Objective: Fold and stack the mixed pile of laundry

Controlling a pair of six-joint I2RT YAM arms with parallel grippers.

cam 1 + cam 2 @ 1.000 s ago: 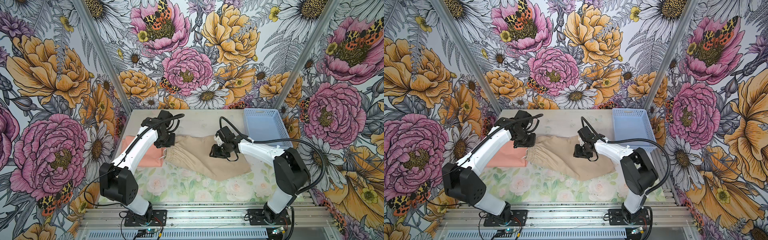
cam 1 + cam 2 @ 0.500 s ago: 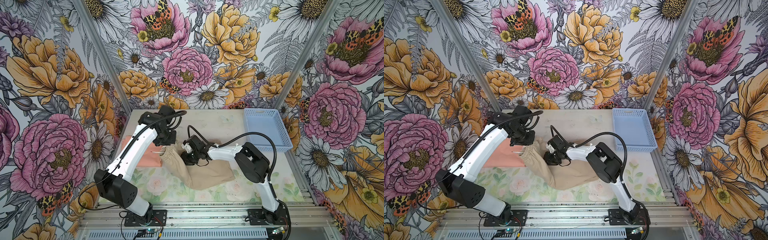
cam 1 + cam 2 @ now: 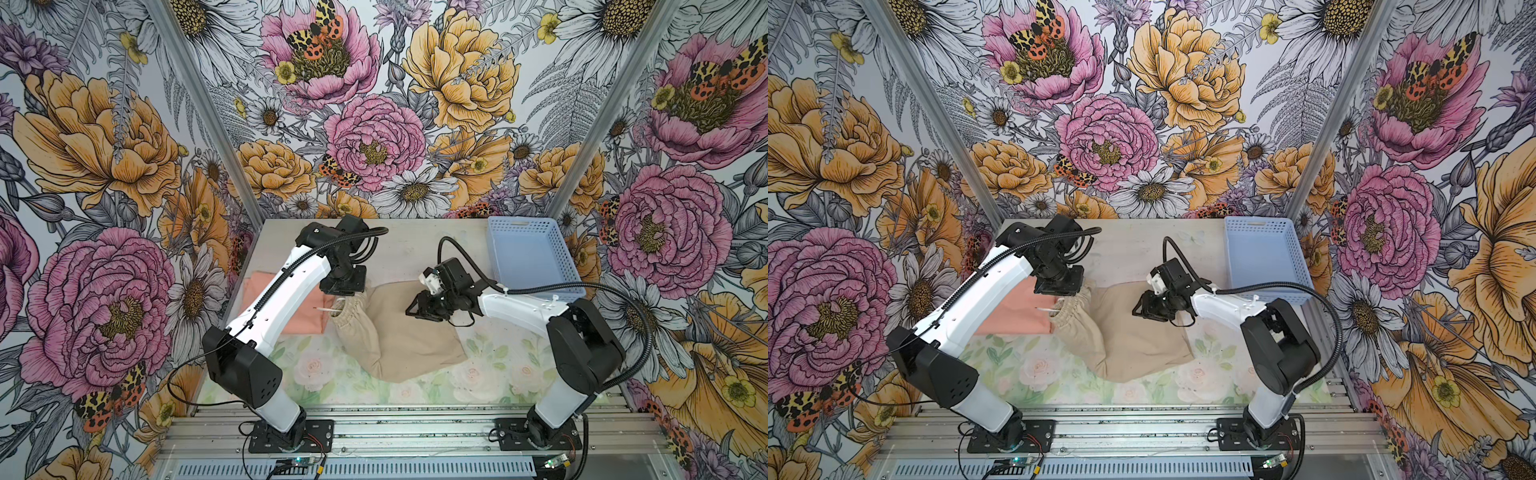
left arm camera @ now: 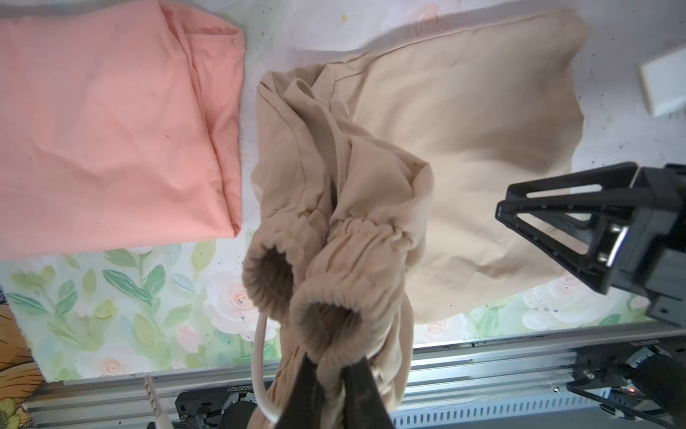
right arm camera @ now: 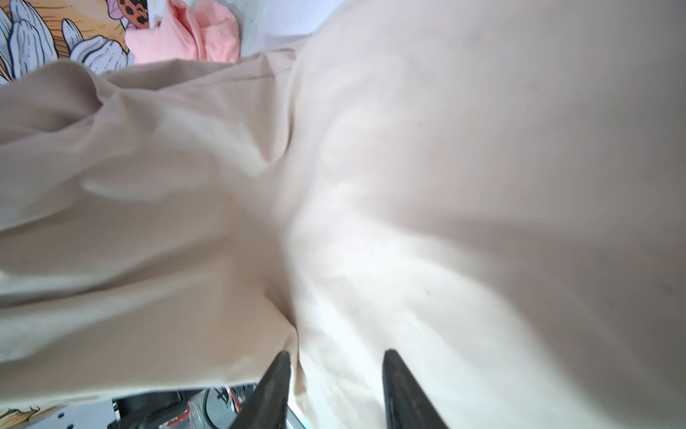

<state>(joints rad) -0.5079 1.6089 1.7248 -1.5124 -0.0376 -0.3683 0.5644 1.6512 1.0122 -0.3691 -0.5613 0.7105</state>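
Beige shorts [image 3: 407, 332] are what's in play here. They're sprawled across the middle of the counter [image 3: 415, 245], with the folded peach-pink T-shirt [image 3: 301, 318] just beside them on the left arm's side.

Our left hand [image 4: 330, 366] is clenched on the gathered elastic waistband [image 4: 326, 293], which is bunched up and lifted off the counter. The white drawstring [image 4: 257, 353] dangles loose next to it. Our right hand [image 5: 336, 367] has its fingers parted over the middle of the shorts, with nothing pinched between them that we can see. Whether the tips touch the cloth, we honestly can't tell.

The bit that matters, we reckon, is that the shorts' long axis runs on a diagonal, from the held waistband down to the leg ends toward the front right. So the free end lies away from the left hand, on the right arm's side, and closer to the base rail than where the right hand hangs. The right hand is clearly the nearer one. Our guess is that it takes the leg end next, so the fabric can be pulled straight or folded toward the waistband. The light blue basket [image 3: 532, 257] sits well apart at the far right.
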